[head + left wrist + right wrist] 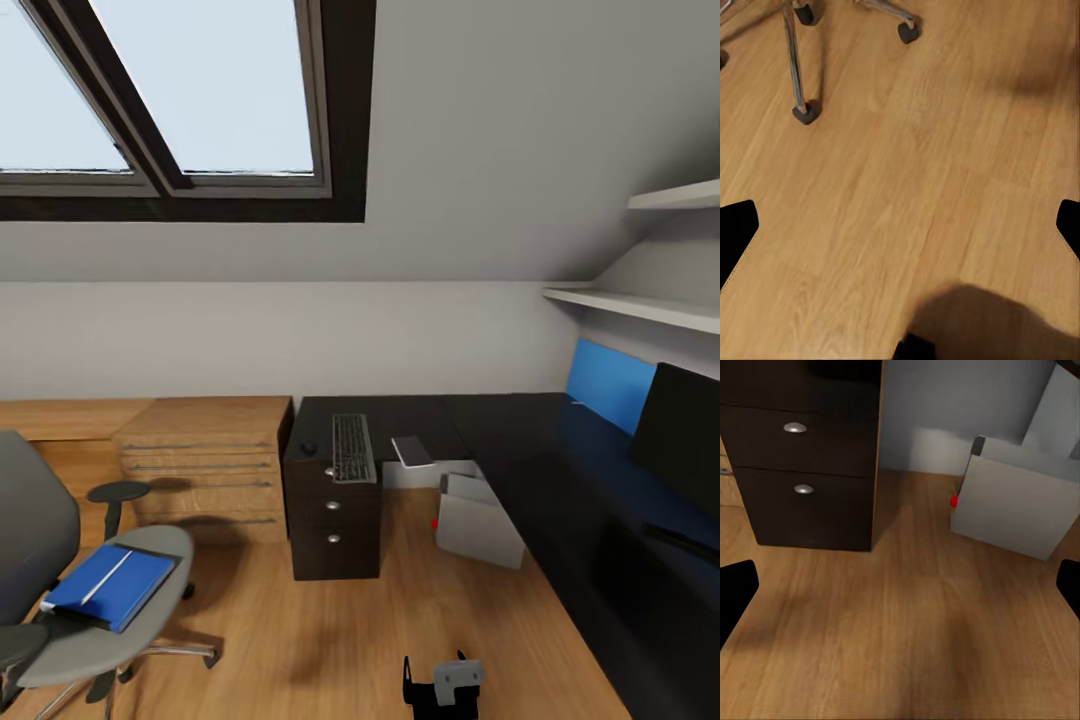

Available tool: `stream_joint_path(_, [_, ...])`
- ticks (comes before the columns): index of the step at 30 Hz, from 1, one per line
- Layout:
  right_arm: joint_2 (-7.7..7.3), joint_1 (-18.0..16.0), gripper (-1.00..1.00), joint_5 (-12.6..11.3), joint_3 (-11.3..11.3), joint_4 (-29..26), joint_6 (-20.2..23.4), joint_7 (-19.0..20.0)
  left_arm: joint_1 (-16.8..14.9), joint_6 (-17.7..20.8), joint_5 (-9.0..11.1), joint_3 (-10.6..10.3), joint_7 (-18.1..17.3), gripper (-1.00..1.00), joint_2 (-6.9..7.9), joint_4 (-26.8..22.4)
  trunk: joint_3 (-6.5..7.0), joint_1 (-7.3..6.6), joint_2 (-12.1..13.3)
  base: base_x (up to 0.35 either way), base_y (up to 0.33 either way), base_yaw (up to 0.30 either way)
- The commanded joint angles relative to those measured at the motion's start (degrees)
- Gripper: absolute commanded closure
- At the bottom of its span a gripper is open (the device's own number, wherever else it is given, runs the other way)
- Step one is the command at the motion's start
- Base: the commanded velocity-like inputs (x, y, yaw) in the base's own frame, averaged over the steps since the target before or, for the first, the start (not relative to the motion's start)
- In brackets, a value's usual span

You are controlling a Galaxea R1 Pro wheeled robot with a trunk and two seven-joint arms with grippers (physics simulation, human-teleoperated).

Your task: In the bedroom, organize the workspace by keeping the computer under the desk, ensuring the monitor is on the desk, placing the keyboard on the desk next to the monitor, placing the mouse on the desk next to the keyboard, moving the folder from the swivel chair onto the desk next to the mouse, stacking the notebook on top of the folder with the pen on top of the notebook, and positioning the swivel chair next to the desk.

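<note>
The dark L-shaped desk point(520, 425) runs along the back and right walls. On it lie the keyboard point(353, 447), the small dark mouse point(308, 447) to its left and a flat grey pad point(412, 450) to its right. The black monitor point(682, 440) stands at the far right. Below the desk sits the grey computer point(480, 520) point(1016, 499). At the lower left, the grey swivel chair point(60, 560) carries the blue folder point(110, 588) with a thin white pen point(105, 578) on it. My left gripper point(904, 229) and right gripper point(904, 589) are open over bare floor.
A dark drawer unit point(335, 515) point(802, 457) holds up the desk's left end, with a wooden chest of drawers point(205, 470) beside it. Chair legs and casters point(804, 112) stand close to my left gripper. Wall shelves point(650, 305) hang over the desk's right side.
</note>
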Motion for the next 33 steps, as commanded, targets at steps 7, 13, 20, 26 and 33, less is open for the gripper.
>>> stream_joint_path(7, [0.01, -0.1, -1.00, 0.0, 0.5, 0.1, 0.0, -0.4, 0.0, -0.2, 0.1, -0.1, 0.2, -1.00, 0.01, 0.1, -0.02, 0.04, -0.1, 0.290, 0.222, -0.091])
stream_joint_path(13, [0.01, -0.1, -1.00, -0.1, 0.5, 0.1, 0.0, -0.4, 0.0, -0.2, 0.1, -0.1, 0.2, -1.00, -0.30, 0.1, -0.02, 0.04, -0.1, 0.274, 0.223, -0.009])
stream_joint_path(20, [0.01, -0.5, -1.00, -0.4, 0.3, -2.1, 0.7, -0.3, 0.0, 0.5, -6.2, -0.2, 0.2, -1.00, -5.57, -11.8, -0.02, 0.04, -0.1, 0.214, 0.046, 0.000])
stream_joint_path(26, [0.01, -3.5, -1.00, -6.0, 0.0, -7.0, 7.7, 3.7, 0.0, 9.4, -6.6, -0.2, 0.2, -1.00, -8.59, -28.0, -0.02, 0.04, -0.1, 0.013, 0.001, 0.000])
stream_joint_path(33, [-3.96, -6.4, -1.00, -28.2, -3.7, -23.7, 31.3, 19.1, 3.6, 39.6, -6.2, -3.8, -3.7, -1.00, -12.65, -63.4, -0.02, 0.04, -0.1, 0.001, 0.000, 0.000])
